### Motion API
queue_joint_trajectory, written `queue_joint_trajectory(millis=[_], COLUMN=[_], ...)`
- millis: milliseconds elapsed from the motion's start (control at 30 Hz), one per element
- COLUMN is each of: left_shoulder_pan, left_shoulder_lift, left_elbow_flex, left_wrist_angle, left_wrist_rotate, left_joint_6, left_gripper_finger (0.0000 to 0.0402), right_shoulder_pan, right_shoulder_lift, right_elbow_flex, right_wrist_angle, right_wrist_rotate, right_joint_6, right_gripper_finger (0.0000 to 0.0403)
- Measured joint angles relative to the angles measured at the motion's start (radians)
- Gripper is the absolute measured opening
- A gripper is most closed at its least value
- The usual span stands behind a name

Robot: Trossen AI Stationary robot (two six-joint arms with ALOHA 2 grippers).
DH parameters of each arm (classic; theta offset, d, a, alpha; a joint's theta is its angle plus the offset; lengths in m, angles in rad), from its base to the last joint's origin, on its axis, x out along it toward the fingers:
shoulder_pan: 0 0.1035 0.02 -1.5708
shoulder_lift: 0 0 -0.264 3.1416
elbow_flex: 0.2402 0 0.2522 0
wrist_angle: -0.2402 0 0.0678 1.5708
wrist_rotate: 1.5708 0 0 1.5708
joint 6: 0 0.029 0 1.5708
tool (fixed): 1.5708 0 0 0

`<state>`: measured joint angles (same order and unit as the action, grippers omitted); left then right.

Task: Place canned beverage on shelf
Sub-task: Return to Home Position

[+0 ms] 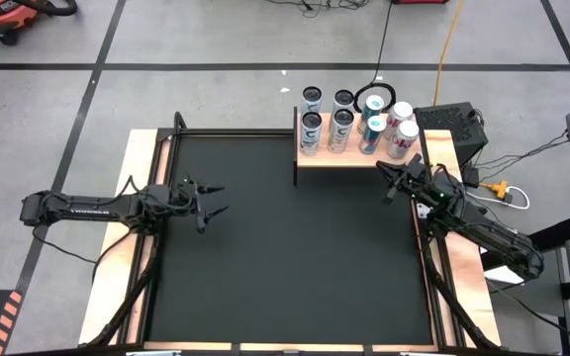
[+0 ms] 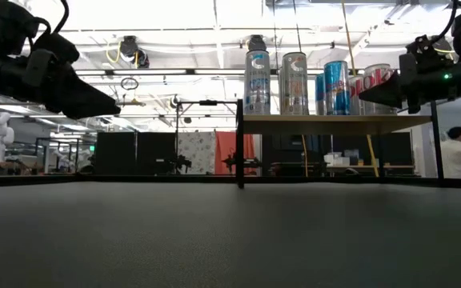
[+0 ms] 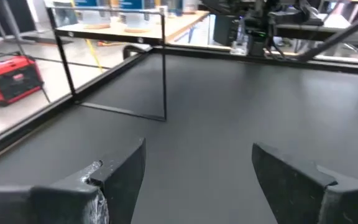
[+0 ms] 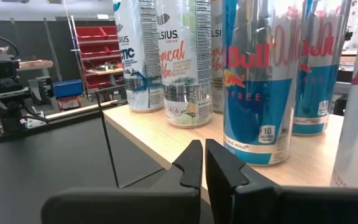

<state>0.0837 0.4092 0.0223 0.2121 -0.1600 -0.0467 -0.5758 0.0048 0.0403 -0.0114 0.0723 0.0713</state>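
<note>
most of the room is grey concrete floor (image 1: 216, 40) crossed by black tape lines. it has bright ceiling lights, a red boxy machine (image 3: 11, 78) standing on the floor off the table, and a person in a white top (image 2: 457, 152) far behind. 1 large square black mat (image 1: 285, 247), matte and flat, covers the table inside a pale wooden border (image 1: 132, 188). at the mat's far edge, toward the right, stands the rectangular light-wood shelf (image 1: 354, 158) on black metal legs, raised above the mat. 8 tall slim drink cans (image 1: 341, 127) stand upright on it in 2 rows of 4: white-and-teal at the left, then white-yellow, then the blue-and-silver cans (image 4: 257, 81), then red-and-silver at the right end. the dark left gripper (image 3: 198, 146) hangs over the mat's left side, well apart from the shelf, its fingers spread wide and holding nothing. the dark right gripper (image 4: 202, 163) is just in front of the shelf's right part, near the blue-and-silver cans, its fingers pressed together on nothing.
</note>
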Motion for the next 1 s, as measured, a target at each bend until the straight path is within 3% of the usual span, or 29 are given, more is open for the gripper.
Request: queue_joint_trajectory(millis=[400,733,1000], left_shoulder_pan=[0.000,0.000,0.000], left_shoulder_lift=[0.001,0.001,0.001], left_elbow_flex=[0.000,0.000,0.000], left_wrist_angle=[-0.057,-0.196,-0.171], left_wrist_rotate=[0.029,0.002,0.000], left_joint_6=[0.000,-0.071,-0.075], left_gripper_finger=[0.0293,0.0293,0.0293], right_shoulder_pan=[0.000,0.000,0.000], right_shoulder_lift=[0.000,0.000,0.000], right_elbow_flex=[-0.003,-0.004,-0.005], right_wrist_angle=[-0.006,0.000,0.037], right_wrist_rotate=[-0.001,0.001,0.006], right_joint_6=[-0.003,-0.025,-0.024], right_gripper_finger=[0.0000,0.0000,0.0000])
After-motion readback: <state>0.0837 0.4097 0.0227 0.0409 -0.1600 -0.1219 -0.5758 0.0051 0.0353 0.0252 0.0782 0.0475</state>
